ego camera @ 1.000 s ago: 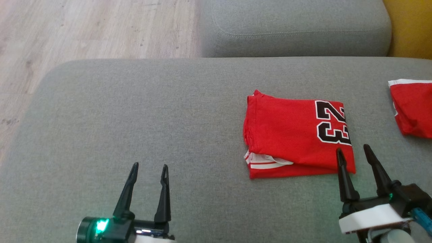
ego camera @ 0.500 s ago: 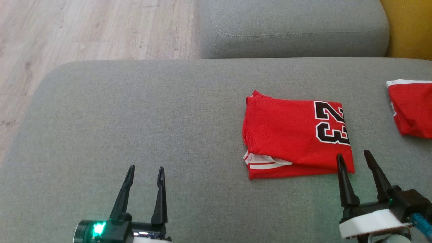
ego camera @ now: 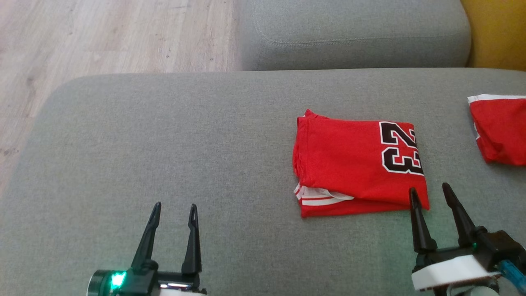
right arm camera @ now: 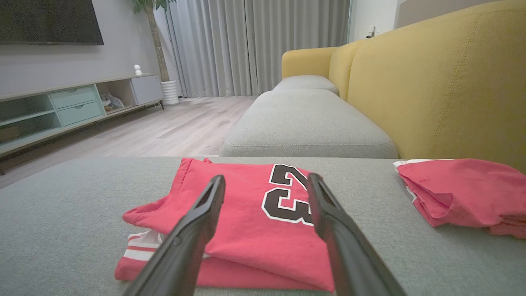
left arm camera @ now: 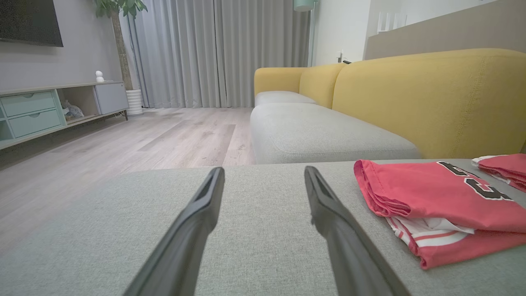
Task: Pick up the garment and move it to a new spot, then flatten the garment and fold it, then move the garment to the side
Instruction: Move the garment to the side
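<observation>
Wooden floor (ego camera: 102, 37) runs along the far left, beyond the rounded edge of the grey seat cushion (ego camera: 164, 144).

At the lower left of the head view, the left pincer (ego camera: 175, 207) is released. Its two dark fingers stand apart over bare grey fabric with nothing between them. In its own wrist view the left pincer (left arm camera: 264, 170) points across the cushion, and the garment (left arm camera: 431, 197) lies off to its right, well apart from it.

Right of centre lies the garment (ego camera: 349, 160), a red jersey folded into a neat rectangle and flat on the cushion. The black "23" is on its right part, and a white-striped hem peeks out at the near left corner.

Just beside its near right corner is the right pincer (ego camera: 429, 188), also released and holding nothing. One fingertip overlaps the jersey's corner, and whether it touches cannot be told. In the right wrist view the right pincer (right arm camera: 266, 177) frames the number on the garment (right arm camera: 246, 213).

Farther right, at the frame's edge, lies a second red garment (ego camera: 499, 131), apart from the first. Behind them are a second cushion (ego camera: 349, 33) and a yellow backrest (ego camera: 497, 33).
</observation>
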### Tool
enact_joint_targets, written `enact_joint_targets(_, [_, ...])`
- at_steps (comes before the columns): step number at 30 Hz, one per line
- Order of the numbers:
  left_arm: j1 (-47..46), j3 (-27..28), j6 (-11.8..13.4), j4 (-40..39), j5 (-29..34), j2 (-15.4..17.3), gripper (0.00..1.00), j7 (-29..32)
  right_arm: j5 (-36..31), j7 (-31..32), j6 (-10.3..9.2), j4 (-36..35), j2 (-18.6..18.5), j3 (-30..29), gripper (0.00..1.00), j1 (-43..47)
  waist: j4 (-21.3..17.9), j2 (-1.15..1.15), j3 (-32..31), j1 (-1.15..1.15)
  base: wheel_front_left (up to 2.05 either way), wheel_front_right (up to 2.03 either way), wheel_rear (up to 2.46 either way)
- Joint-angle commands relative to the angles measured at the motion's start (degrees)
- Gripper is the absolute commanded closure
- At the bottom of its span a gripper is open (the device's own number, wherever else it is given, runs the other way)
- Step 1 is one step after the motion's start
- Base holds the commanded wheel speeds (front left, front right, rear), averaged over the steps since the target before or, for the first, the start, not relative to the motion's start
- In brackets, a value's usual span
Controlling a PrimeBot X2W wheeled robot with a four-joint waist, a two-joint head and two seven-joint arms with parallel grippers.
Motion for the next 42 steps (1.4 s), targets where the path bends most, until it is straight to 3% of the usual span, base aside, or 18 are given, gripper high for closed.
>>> enact_joint_targets(1, [-1.3, 2.0, 0.5, -1.8, 0.5, -0.5, 0.0, -0.3, -0.5, -0.6, -0.04, -1.5, -0.2, 0.9, 0.0, -1.4, 0.0, 0.0, 0.2, 0.0, 0.0, 0.0, 0.0])
enact_joint_targets(11, [-2.7, 2.1, 0.3, -2.4, 0.7, -0.5, 0.0, -0.3, 1.3, -0.6, -0.04, 0.7, -0.2, 0.4, 0.0, -4.3, -0.8, 0.0, 3.7, 0.0, 0.0, 0.0, 0.0])
enact_joint_targets(17, [-4.5, 1.6, 0.1, -2.6, 1.1, -0.5, 0.0, -0.3, 4.2, -0.3, -0.04, 7.3, -2.1, -0.6, 0.0, -11.3, -1.2, 0.0, 7.3, 0.0, 0.0, 0.0, 0.0])
enact_joint_targets(23, [-6.1, 1.0, -0.2, -2.4, 1.8, -0.5, 0.0, -0.3, 7.2, 7.8, -0.04, 13.4, -3.6, -2.6, 0.0, -19.0, -1.4, 0.0, 10.7, 0.0, 0.0, 0.0, 0.0])
enact_joint_targets(29, [-7.5, 0.2, 0.0, -2.3, 2.0, -0.5, 0.0, -0.3, 6.1, 15.3, -0.04, 17.6, -5.4, -4.3, 0.0, -23.6, -1.5, 0.0, 13.1, 0.0, 0.0, 0.0, 0.0])
enact_joint_targets(35, [-8.9, -0.8, 0.5, -1.8, 1.7, -0.5, 0.0, -0.3, 7.4, 19.7, -0.04, 21.5, -5.5, -0.9, 0.0, -25.8, -1.3, 0.0, 14.3, 0.0, 0.0, 0.0, 0.0])
enact_joint_targets(36, [-9.1, -1.0, 0.6, -1.7, 1.7, -0.5, 0.0, -0.3, 7.9, 20.1, -0.04, 22.0, -5.6, -0.2, 0.26, -26.1, -1.2, 0.0, 14.4, 0.0, 0.0, 0.0, 0.0])
enact_joint_targets(37, [-9.3, -1.2, 0.6, -1.6, 1.6, -0.5, 0.0, -0.3, 8.3, 20.4, -0.04, 22.5, -5.8, 0.7, 0.76, -26.3, -1.2, 0.0, 14.5, 0.0, 0.0, 0.0, 0.0])
enact_joint_targets(38, [-9.5, -1.3, 0.7, -1.5, 1.5, -0.5, 0.0, -0.3, 8.7, 20.5, -0.04, 22.8, -6.1, 1.4, 1.0, -26.5, -1.2, 0.0, 14.6, 0.0, 0.0, 0.0, 0.0])
enact_joint_targets(42, [-10.0, -1.5, 1.2, -1.6, 1.3, -0.5, 0.0, -0.3, 9.4, 19.6, -0.04, 22.7, -7.9, 2.2, 1.0, -28.1, -1.5, 0.0, 15.3, 0.0, 0.0, 0.0, 0.0])
